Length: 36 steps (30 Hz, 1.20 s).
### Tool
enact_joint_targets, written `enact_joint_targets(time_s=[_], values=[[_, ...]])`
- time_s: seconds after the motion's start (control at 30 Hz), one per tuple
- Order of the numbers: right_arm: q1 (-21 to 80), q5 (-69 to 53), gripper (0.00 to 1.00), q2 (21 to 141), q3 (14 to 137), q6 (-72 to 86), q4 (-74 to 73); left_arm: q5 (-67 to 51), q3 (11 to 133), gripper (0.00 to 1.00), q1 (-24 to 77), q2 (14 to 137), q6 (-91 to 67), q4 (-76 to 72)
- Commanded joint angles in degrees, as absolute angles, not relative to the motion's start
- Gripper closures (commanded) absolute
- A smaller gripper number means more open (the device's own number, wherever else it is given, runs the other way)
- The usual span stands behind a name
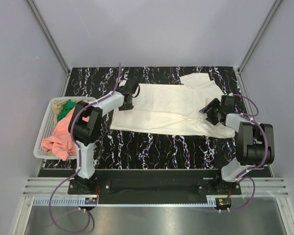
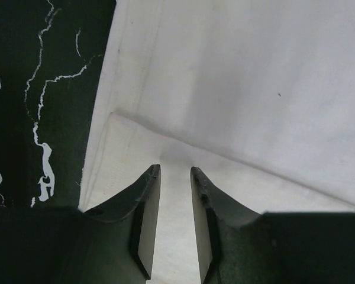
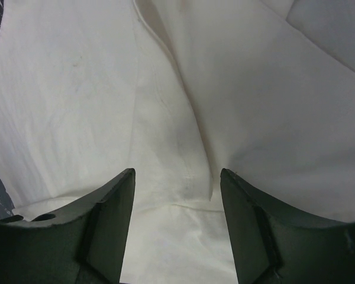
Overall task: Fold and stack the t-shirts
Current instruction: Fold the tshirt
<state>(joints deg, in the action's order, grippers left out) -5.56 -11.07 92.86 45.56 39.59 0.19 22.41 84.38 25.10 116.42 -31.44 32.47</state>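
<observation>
A large cream-white t-shirt (image 1: 166, 110) lies spread across the black marbled table. My left gripper (image 1: 126, 102) hangs low over the shirt's left edge. In the left wrist view its jaws (image 2: 175, 171) stand a little apart above a folded layer of the cloth (image 2: 254, 77), and nothing is pinched between them. My right gripper (image 1: 210, 113) is over the shirt's right part, near a sleeve. Seen from the right wrist, the gripper (image 3: 176, 173) is open wide just above the wrinkled cloth (image 3: 77, 89) and a hem edge.
A white mesh basket (image 1: 43, 132) stands at the table's left edge, holding a salmon-pink shirt (image 1: 61, 137) and a green one (image 1: 66, 108). Bare black table (image 1: 137, 142) shows in front of the shirt and left of it (image 2: 35, 89). Grey walls enclose the table.
</observation>
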Motion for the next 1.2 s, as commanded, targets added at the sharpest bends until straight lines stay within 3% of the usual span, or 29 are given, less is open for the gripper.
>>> enact_joint_targets(time_s=[0.0,0.13,0.33,0.53,0.6,0.73,1.03,1.1,1.17], values=[[-4.92,-9.49,0.34,89.91,45.35,40.87,2.11,26.8,87.18,0.68,24.79,115.93,-30.5,33.3],[-3.87,-9.67,0.35,90.88,45.88,41.66,2.11,28.13,88.42,0.68,24.96,114.36,-31.9,38.31],[-2.72,-3.54,0.37,88.69,45.53,42.01,-1.76,26.03,80.96,0.64,29.26,101.26,-29.54,37.09],[-2.64,-4.04,0.38,88.68,45.35,43.67,-2.46,14.35,75.07,0.63,29.62,92.13,-27.6,36.65],[-2.55,-4.13,0.39,89.56,45.0,44.38,-2.46,5.74,73.57,0.55,29.53,90.8,-26.72,34.63],[-2.37,-3.69,0.42,90.96,45.18,45.26,-2.37,-2.8,70.49,0.54,28.39,91.31,-27.77,32.96],[-1.5,-3.26,0.45,93.34,46.31,46.93,-1.49,3.58,64.69,0.57,26.54,96.32,-32.69,32.34],[-1.32,-2.99,0.5,93.52,46.76,46.67,-1.49,5.88,63.46,0.57,26.63,97.38,-32.87,32.43],[-1.23,-2.55,0.63,93.43,47.54,46.32,-1.49,8.87,62.93,0.57,26.63,98.08,-33.66,32.34]])
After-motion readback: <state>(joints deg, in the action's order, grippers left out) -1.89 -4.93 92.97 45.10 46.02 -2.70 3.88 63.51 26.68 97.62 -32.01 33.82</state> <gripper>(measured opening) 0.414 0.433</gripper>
